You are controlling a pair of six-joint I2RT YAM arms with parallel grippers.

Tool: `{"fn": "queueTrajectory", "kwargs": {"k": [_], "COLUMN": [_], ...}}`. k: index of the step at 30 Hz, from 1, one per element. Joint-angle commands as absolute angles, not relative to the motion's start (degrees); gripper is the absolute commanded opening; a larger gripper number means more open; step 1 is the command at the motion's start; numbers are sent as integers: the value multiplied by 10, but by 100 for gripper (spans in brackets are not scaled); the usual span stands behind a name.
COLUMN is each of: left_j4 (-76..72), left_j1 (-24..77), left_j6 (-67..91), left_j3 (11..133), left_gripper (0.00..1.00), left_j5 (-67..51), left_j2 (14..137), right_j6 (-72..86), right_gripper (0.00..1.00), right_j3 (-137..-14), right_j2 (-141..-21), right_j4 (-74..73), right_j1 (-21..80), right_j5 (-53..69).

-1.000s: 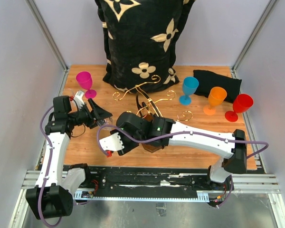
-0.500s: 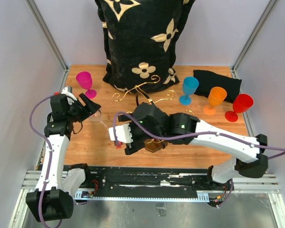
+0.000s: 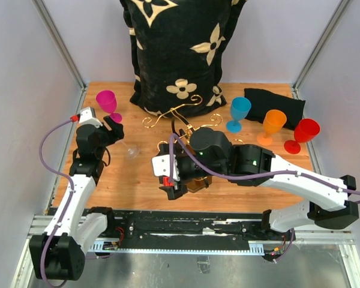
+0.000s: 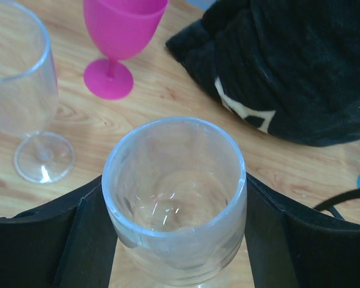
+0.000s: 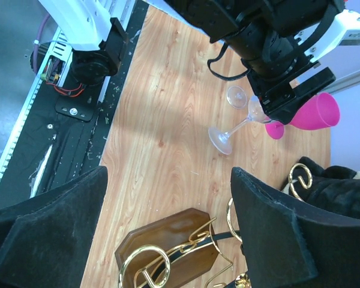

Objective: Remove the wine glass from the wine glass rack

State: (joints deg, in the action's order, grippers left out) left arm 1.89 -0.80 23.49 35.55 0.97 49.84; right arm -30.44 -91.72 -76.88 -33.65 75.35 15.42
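Note:
The gold wire wine glass rack [image 3: 181, 111] stands mid-table on its dark wooden base [image 3: 198, 183]; the base shows in the right wrist view [image 5: 168, 237]. My left gripper [image 3: 113, 129] is shut on the bowl of a clear wine glass [image 4: 174, 198], away from the rack on its left. The glass is tilted, its foot [image 3: 132, 150] pointing toward the rack, and it also shows in the right wrist view [image 5: 234, 127]. My right gripper [image 3: 168, 174] is open and empty, its fingers spread wide above the table by the base [image 5: 168, 177].
A second clear glass [image 4: 21, 90] and a pink glass [image 3: 107, 103] stand by the left gripper. Blue [image 3: 239, 111], orange [image 3: 273, 123] and red [image 3: 304, 132] glasses stand at the right. A black flowered pillow [image 3: 180, 48] and a black cloth [image 3: 276, 102] lie at the back.
My left gripper has moved left and back, away from the rack, carrying the clear glass. My right gripper has risen beside the rack's base.

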Motion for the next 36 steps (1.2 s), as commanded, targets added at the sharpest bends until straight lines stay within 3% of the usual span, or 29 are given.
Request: {"fn": "queueTrajectory", "kwargs": {"k": [1,11,27,36], "left_j4": [-112,-235,-490,-525], "left_j1": [30,162,188,198], "left_j6": [170,129,56,58], "left_j3": [342,313,278,264], "left_gripper": [45,48,50,56], "left_j5": [144,348,465,483], "left_j2": [503,620,774,801], "right_j6": [-302,-317,-292,-287], "right_gripper": [84,85,85,86], "right_j3": [-909,-900,-861,-846], "right_j2": [-752,-747,-695,-668], "right_j4": [-316,-316,-305,-307], "right_j1": [762,756,728,712], "right_j5": [141,111,107,88]}}
